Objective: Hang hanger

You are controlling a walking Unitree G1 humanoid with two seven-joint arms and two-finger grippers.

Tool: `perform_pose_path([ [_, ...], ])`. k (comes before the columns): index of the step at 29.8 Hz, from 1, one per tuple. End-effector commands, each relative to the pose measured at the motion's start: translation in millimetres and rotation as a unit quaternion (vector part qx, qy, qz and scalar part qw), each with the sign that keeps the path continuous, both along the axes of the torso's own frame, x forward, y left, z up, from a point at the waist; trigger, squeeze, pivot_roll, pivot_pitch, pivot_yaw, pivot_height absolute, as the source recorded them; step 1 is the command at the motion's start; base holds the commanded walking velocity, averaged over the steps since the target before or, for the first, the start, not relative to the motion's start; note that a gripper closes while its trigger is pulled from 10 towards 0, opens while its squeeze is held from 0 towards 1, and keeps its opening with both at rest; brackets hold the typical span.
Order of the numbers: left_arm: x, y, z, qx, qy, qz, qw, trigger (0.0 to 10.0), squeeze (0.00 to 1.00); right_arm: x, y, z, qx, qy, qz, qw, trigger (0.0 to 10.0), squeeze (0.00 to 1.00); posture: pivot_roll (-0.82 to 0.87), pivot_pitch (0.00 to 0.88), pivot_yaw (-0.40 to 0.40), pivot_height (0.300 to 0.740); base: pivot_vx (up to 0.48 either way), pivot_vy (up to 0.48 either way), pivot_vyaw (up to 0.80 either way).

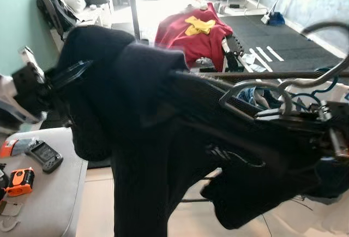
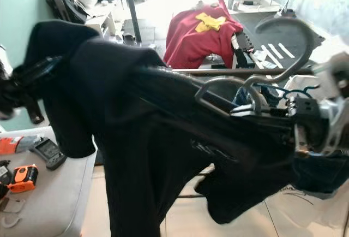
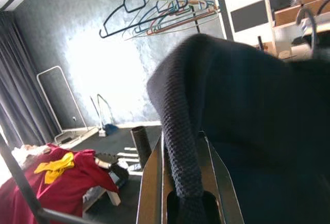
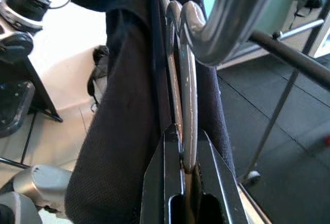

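Note:
A black knitted garment (image 1: 152,128) hangs on a grey hanger (image 4: 188,105) stretched between my two grippers. My left gripper (image 3: 185,182) is shut on the garment's shoulder edge at the left (image 1: 71,73). My right gripper (image 4: 186,157) is shut on the hanger's grey wires just below its hook, at the right (image 1: 272,116). The thick grey hook (image 2: 289,27) curves up above a brown clothes rail (image 1: 262,75) that runs across behind it. I cannot tell whether the hook touches the rail.
A grey cushion (image 1: 54,204) at lower left carries an orange tape measure (image 1: 20,181) and a dark handset (image 1: 46,156). A red cloth with a yellow patch (image 1: 196,35) lies over a bench behind. Several empty hangers (image 3: 154,7) hang on a high rail. Bags (image 1: 54,7) sit at back left.

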State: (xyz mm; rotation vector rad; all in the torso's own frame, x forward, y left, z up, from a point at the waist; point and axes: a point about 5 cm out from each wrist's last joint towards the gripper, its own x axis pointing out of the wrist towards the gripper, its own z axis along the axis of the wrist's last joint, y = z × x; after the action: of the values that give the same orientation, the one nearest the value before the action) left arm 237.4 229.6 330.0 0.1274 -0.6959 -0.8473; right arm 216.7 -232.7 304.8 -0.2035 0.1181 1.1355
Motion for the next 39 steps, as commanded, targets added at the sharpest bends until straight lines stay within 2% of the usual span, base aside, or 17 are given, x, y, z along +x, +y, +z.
perform_pose_path([
  [1,-9.5,41.1,28.0,-0.108,-0.065,0.089,0.988,0.0,0.00,3.0,-11.8,-18.7,-0.061,0.044,-0.054,0.996,0.0,0.00,-0.20,0.036,0.029,0.736,0.000,0.000,0.00],
  [2,-9.5,41.1,28.0,-0.108,-0.065,0.089,0.988,0.0,0.00,3.0,-11.8,-18.7,-0.061,0.044,-0.054,0.996,0.0,0.00,-0.20,0.036,0.029,0.736,0.000,0.000,0.00],
  [4,-4.4,67.0,38.8,-0.216,-0.064,0.137,0.965,0.0,0.00,-9.7,1.9,-15.8,-0.020,0.056,0.012,0.998,0.0,0.00,-0.19,0.038,0.035,0.736,0.000,0.000,0.00],
  [5,-4.4,67.0,38.8,-0.216,-0.064,0.137,0.965,0.0,0.00,-9.7,1.9,-15.8,-0.020,0.056,0.012,0.998,0.0,0.00,-0.19,0.038,0.035,0.736,0.000,0.000,0.00],
  [7,14.3,76.1,23.1,-0.251,-0.002,0.198,0.948,0.0,0.00,-20.4,13.3,8.4,0.056,0.023,0.083,0.995,0.0,0.00,-0.19,0.038,0.038,0.736,0.000,0.000,0.00],
  [10,14.3,76.1,23.1,-0.251,-0.002,0.198,0.948,0.0,0.00,-20.4,13.3,8.4,0.056,0.023,0.083,0.995,0.0,0.00,-0.19,0.038,0.038,0.736,0.000,0.000,0.00],
  [12,37.7,73.3,-10.0,-0.264,0.091,0.256,0.925,0.0,0.00,-29.6,15.6,27.4,0.086,-0.007,0.134,0.987,0.0,0.00,-0.20,0.037,0.041,0.736,0.000,0.000,0.00],
  [14,37.7,73.3,-10.0,-0.264,0.091,0.256,0.925,0.0,0.00,-29.6,15.6,27.4,0.086,-0.007,0.134,0.987,0.0,0.00,-0.20,0.037,0.041,0.736,0.000,0.000,0.00],
  [17,48.2,68.7,-28.3,-0.261,0.143,0.275,0.914,0.0,0.00,-32.6,14.7,35.1,0.098,-0.021,0.148,0.984,0.0,0.00,-0.20,0.037,0.042,0.736,0.000,0.000,0.00],
  [18,56.7,62.7,-48.8,-0.260,0.197,0.287,0.901,0.0,0.00,-33.0,11.2,41.4,0.108,-0.036,0.145,0.983,0.0,0.00,-0.21,0.036,0.048,0.736,0.000,0.000,0.00],
  [23,61.8,57.8,-65.9,-0.253,0.244,0.294,0.889,0.0,0.00,-31.5,7.7,42.7,0.108,-0.044,0.131,0.985,0.0,0.00,-0.21,0.034,0.052,0.736,0.000,0.000,0.00],
  [25,64.3,58.8,-85.4,-0.252,0.292,0.317,0.866,0.0,0.00,-28.9,2.2,42.1,0.105,-0.053,0.106,0.987,0.0,0.00,-0.21,0.036,0.055,0.736,0.000,0.000,0.00],
  [27,63.3,63.4,-85.1,-0.257,0.289,0.329,0.862,0.0,0.00,-27.1,0.6,37.4,0.085,-0.049,0.090,0.991,0.0,0.00,-0.21,0.037,0.054,0.736,0.000,0.000,0.00],
  [36,62.6,66.6,-83.4,-0.261,0.283,0.335,0.860,0.0,0.00,-26.1,-0.2,34.4,0.071,-0.045,0.080,0.993,0.0,0.00,-0.21,0.037,0.054,0.736,0.000,0.000,0.00],
  [37,54.3,31.1,-73.5,-0.210,0.262,0.216,0.917,0.0,0.00,-12.6,3.4,35.5,0.102,-0.076,0.044,0.991,0.0,0.00,-0.20,0.040,0.049,0.736,0.000,0.000,0.00],
  [38,39.0,-9.6,-69.2,-0.153,0.245,0.082,0.954,0.0,0.00,2.2,10.5,36.1,0.141,-0.101,0.009,0.985,0.0,0.00,-0.20,0.041,0.048,0.736,0.000,0.000,0.00],
  [39,39.0,-9.6,-69.2,-0.153,0.245,0.082,0.954,0.0,0.00,2.2,10.5,36.1,0.141,-0.101,0.009,0.985,0.0,0.00,-0.20,0.041,0.048,0.736,0.000,0.000,0.00],
])
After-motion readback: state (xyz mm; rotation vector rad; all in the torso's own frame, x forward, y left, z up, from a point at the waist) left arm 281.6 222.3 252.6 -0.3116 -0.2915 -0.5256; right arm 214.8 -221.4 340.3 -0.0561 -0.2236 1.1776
